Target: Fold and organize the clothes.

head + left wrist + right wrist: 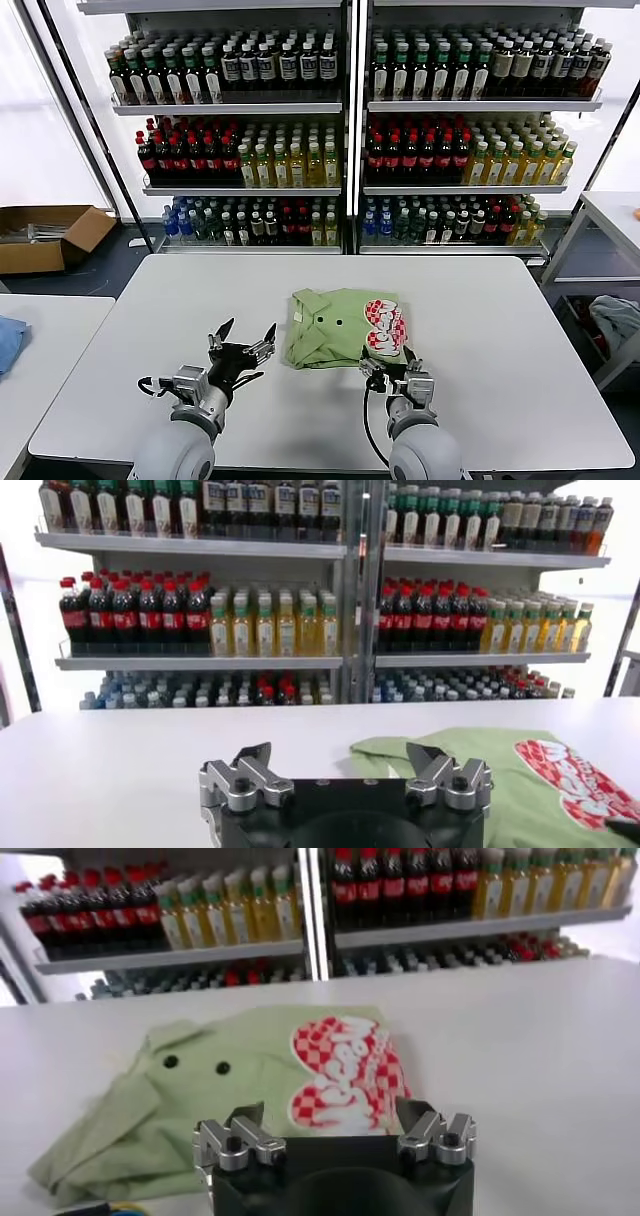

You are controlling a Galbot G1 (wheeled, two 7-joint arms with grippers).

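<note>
A light green short-sleeved shirt lies folded into a compact rectangle on the white table, collar and small dark buttons facing up, red-and-white print on its right part. My left gripper hovers open just left of the shirt's left edge, nothing between its fingers. In the left wrist view the shirt lies ahead of that gripper. My right gripper stands open at the shirt's near right corner, over the print; in the right wrist view its fingers frame the cloth without touching it.
Shelves of bottles stand behind the table. A cardboard box sits on the floor at far left. A second table with blue cloth is at left; a rack with grey cloth is at right.
</note>
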